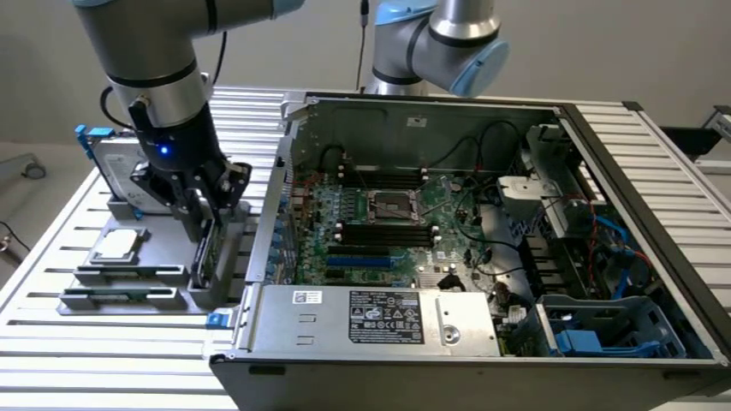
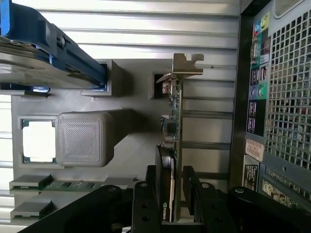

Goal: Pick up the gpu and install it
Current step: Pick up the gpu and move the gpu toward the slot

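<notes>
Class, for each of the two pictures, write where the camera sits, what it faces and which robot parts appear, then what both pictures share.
Exterior view: off the arm, raised, looking down into the open computer case on the slatted table; the arm and end effector show at the exterior view's left.
Wrist view: on the wrist, looking along the end effector at the gpu standing in the grey holder; the end effector's black body shows.
Shared: gpu, grey holder, hard drive, square chip, computer case.
</notes>
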